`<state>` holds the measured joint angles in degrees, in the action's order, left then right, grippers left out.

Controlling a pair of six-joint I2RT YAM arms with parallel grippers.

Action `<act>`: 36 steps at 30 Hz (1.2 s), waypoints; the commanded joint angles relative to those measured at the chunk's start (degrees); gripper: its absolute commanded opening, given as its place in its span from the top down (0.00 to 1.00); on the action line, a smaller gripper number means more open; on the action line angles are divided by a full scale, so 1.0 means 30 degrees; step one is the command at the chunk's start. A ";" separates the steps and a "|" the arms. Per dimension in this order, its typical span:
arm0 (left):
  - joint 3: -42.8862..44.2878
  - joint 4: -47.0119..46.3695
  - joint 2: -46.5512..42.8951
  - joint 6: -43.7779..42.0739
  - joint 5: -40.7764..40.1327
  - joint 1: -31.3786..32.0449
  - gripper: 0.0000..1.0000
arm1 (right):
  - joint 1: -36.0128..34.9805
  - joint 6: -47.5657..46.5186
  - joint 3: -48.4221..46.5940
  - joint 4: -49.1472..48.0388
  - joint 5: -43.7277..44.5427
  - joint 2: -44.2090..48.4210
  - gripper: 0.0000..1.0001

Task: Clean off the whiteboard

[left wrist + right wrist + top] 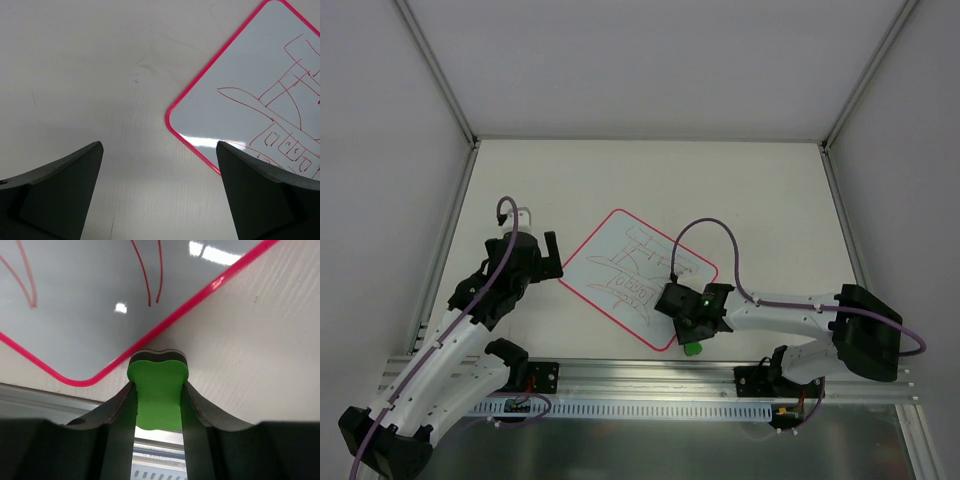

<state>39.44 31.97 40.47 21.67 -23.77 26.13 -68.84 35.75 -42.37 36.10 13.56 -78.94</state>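
The whiteboard (pixel 616 262) lies tilted like a diamond on the cream table, pink-bordered, with red line scribbles across it. My right gripper (pixel 690 338) hovers at the board's near-right edge, shut on a green eraser (pixel 693 348). In the right wrist view the eraser (pixel 157 371), green with a dark felt layer, is pinched between both fingers of the gripper (pixel 158 387), just outside the whiteboard's (pixel 90 300) pink corner. My left gripper (pixel 550 262) stands open beside the board's left corner. Its wrist view shows the gripper (pixel 160 145) holding nothing, with the whiteboard (pixel 250 75) to the right.
A metal rail (pixel 650 385) with the arm bases runs along the near table edge, close in front of the eraser. White walls and frame posts (pixel 450 100) enclose the table on the left, back and right.
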 commanded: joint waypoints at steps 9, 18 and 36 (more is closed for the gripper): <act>0.1440 -0.0489 0.4780 0.0598 0.2880 -0.0360 0.01 | 0.1558 -0.4908 -0.7638 0.0537 0.1194 -0.4268 0.89; 0.4284 -0.1686 1.1842 0.1418 0.3499 -0.1501 0.02 | 0.2935 -0.5705 -0.9317 -0.0869 -0.0769 -0.7232 0.92; 0.3847 -0.3037 1.6746 0.2677 0.3059 -0.1913 0.30 | 0.3991 -0.5353 -0.6619 -0.2979 -0.1825 -0.7585 0.92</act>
<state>52.51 23.70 91.11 27.90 -14.06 20.88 -57.39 19.81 -63.92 28.93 8.29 -101.62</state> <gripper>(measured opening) 0.718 0.390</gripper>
